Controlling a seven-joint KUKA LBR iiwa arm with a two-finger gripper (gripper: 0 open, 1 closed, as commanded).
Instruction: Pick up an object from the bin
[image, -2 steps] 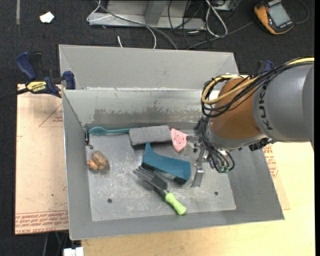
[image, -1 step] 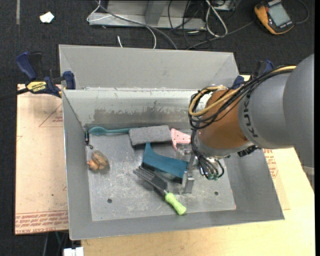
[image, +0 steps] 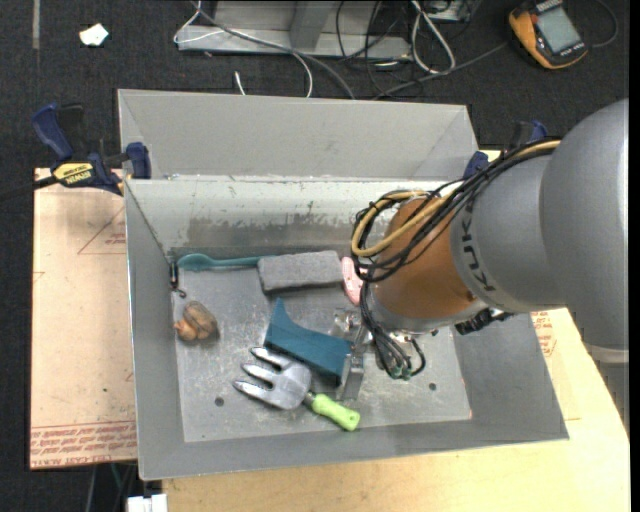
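Several small things lie in the scuffed grey metal bin (image: 440, 400): a lumpy brown nugget (image: 197, 322), a teal toothbrush (image: 215, 263), a silvery pronged fork (image: 280, 383) with a green handle, and a rough grey block (image: 300, 271). Mid-bin, a teal wedge (image: 305, 345) sits just left of the end effector (image: 352, 368); whether that is apart or together cannot be told.

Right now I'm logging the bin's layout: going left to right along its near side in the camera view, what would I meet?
brown lump → grey fork head → hand

bright, even overhead light; soft shadow under the arm (image: 560, 230) on the bin (image: 450, 392) floor.
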